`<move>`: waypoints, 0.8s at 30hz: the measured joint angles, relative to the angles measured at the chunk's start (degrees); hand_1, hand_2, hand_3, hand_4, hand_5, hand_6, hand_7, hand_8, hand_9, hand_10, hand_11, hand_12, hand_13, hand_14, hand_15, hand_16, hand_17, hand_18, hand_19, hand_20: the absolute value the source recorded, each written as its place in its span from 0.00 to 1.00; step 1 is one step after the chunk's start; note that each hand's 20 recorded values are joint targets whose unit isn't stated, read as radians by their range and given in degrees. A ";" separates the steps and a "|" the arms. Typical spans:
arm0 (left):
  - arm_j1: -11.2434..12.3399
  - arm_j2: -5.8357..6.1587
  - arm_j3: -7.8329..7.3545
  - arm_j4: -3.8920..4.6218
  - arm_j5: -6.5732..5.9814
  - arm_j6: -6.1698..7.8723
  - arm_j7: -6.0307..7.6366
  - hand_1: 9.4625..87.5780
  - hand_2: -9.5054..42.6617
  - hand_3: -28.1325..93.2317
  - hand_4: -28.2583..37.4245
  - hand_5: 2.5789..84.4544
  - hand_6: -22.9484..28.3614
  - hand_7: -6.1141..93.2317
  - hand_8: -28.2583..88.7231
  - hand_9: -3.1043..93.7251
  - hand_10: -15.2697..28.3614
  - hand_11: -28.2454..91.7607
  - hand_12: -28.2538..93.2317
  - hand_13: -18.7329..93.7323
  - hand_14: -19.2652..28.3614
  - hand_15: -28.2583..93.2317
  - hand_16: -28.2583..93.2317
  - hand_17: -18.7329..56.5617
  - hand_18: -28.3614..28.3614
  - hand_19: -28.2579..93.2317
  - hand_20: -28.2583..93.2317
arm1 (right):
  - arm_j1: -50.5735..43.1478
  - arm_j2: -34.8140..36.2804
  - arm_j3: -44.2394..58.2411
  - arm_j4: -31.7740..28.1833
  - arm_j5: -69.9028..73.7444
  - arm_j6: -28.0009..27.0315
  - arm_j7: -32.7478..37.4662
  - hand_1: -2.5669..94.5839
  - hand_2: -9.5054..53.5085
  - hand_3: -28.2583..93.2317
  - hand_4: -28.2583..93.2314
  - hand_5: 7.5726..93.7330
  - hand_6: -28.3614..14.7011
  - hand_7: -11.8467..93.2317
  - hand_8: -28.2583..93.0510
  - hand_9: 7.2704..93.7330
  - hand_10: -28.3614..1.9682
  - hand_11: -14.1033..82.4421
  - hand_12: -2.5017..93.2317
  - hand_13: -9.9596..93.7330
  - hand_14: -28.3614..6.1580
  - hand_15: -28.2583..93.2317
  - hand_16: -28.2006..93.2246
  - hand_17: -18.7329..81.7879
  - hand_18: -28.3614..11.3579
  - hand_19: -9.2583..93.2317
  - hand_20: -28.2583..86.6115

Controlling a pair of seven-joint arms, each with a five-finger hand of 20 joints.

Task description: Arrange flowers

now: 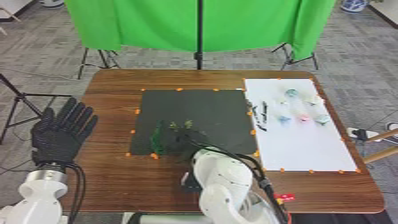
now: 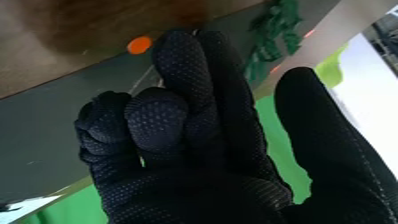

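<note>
Over the dark mat (image 1: 187,107), the right hand (image 1: 193,141) is hard to tell from the black behind it. Its palm (image 2: 195,187) faces the wrist camera, with two fingers straight, others slightly bent and the thumb apart; it is open and holds nothing. A green leafy stem (image 1: 158,138) lies on the mat to its left, and the same green stem (image 2: 274,42) appears beyond the fingertips. Small yellow-green pieces (image 1: 181,124) are near the fingers. Several pale flowers, one pink (image 1: 304,118), lie on the white sheet (image 1: 306,150). The left hand (image 1: 58,137) is open, fingers straight, beside the table's left edge.
Orange marks surround the mat and sheet on the brown table (image 1: 111,185). Dark slender items (image 1: 260,114) lie at the sheet's left edge. A red object (image 1: 285,197) sits near the front, right of the arm. A green cloth (image 1: 160,25) hangs behind the table.
</note>
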 measured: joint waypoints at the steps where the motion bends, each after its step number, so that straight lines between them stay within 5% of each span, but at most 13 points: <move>1: 0.02 -0.01 0.00 -0.01 0.00 0.03 0.03 0.23 0.49 0.83 0.00 0.55 0.60 0.21 0.17 0.45 0.68 0.39 0.34 0.44 0.71 0.53 0.20 0.25 0.71 0.45 0.35 | 0.09 0.00 0.12 0.03 0.04 0.00 0.27 0.36 0.36 0.77 0.11 0.79 0.47 0.20 0.16 0.83 0.25 0.55 0.38 0.73 0.19 0.86 0.59 0.58 0.00 1.00 0.66; 24: 0.99 -0.33 -1.01 -0.34 -0.28 0.38 0.76 0.24 0.49 0.84 0.00 0.55 0.60 0.21 0.17 0.45 0.68 0.39 0.34 0.44 0.71 0.53 0.20 0.25 0.71 0.45 0.35 | 0.98 0.62 1.23 -0.66 2.67 0.06 2.94 0.35 0.35 0.77 0.11 0.83 0.50 0.23 0.17 0.84 0.24 0.53 0.37 0.73 0.18 0.85 0.59 0.58 0.00 1.00 0.66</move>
